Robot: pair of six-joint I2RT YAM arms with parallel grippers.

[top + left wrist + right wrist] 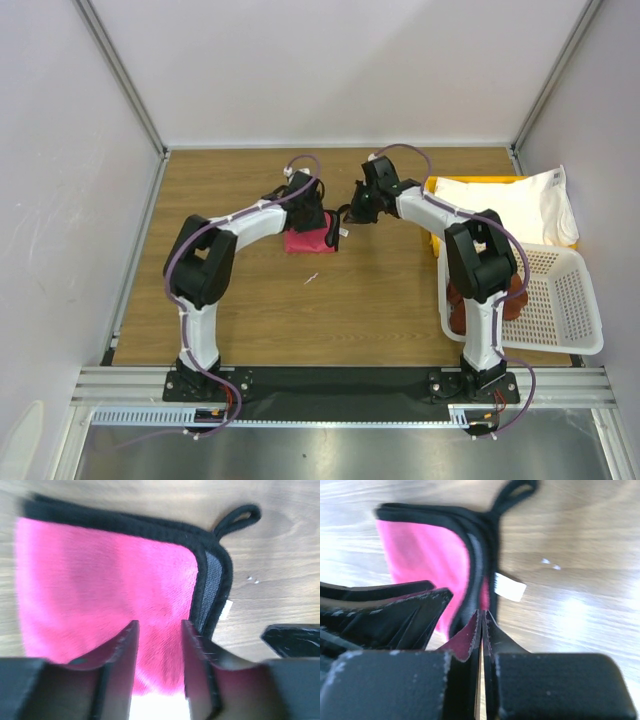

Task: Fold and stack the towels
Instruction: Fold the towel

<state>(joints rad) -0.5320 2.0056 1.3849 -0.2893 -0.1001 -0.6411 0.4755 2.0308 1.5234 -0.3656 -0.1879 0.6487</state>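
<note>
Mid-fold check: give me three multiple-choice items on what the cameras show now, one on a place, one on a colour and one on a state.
1. On the table, the pink towel lies:
A. at the near edge
B. in the middle, under both arms' jaws
C. in the far left corner

2. The towel's edging is:
A. white
B. yellow
C. black

3. The right jaws are:
A. shut
B. wide open
C. out of every view

Answers:
1 B: the top view shows it mid-table with both arms reaching over it.
2 C: both wrist views show a black border round the pink.
3 A: the right wrist view shows them pressed together with no gap.
</note>
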